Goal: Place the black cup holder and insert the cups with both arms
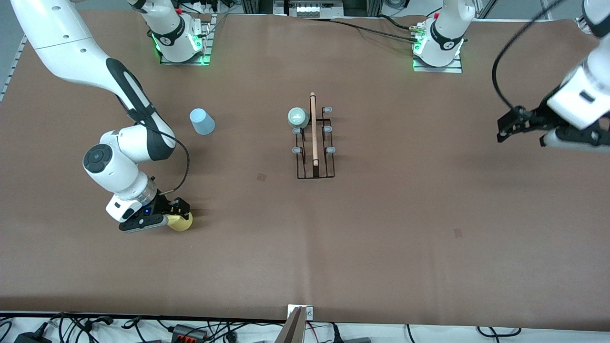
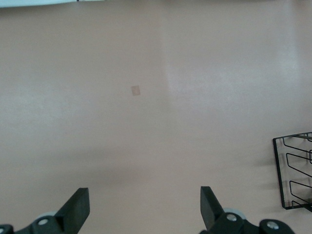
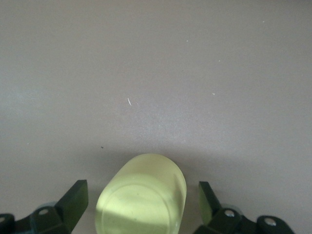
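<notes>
A: How will the yellow cup (image 3: 142,195) handle?

B: Light and thin-walled, I'd judge, smooth plastic that could slip or buckle under a hard squeeze. It sits on the surface (image 1: 381,228) toward the right arm's end, mouth down by the look of it. The right hand (image 3: 143,207) is low around it, fingers (image 3: 73,200) wide on either side and not touching the walls. A gentle pinch across the middle of the tapered body seems the place to hold.

A: And the rack?

B: The black cup holder (image 1: 315,143) stands mid-surface, wooden handle (image 1: 313,128) on top. Thin wire, so probably light enough to shift if a cup knocks a peg. The mint cup (image 1: 298,117) is already on the peg farthest from the front camera, on the side toward the right arm.

A: Anything in the way?

B: The blue cup (image 1: 202,121) stands upside down between the right arm's base and the yellow cup, well apart from the rack. The left hand (image 1: 506,129) waits in the air over its own end of the surface, fingers wide and empty. The path to the free pegs looks open, though the handle must be cleared
</notes>
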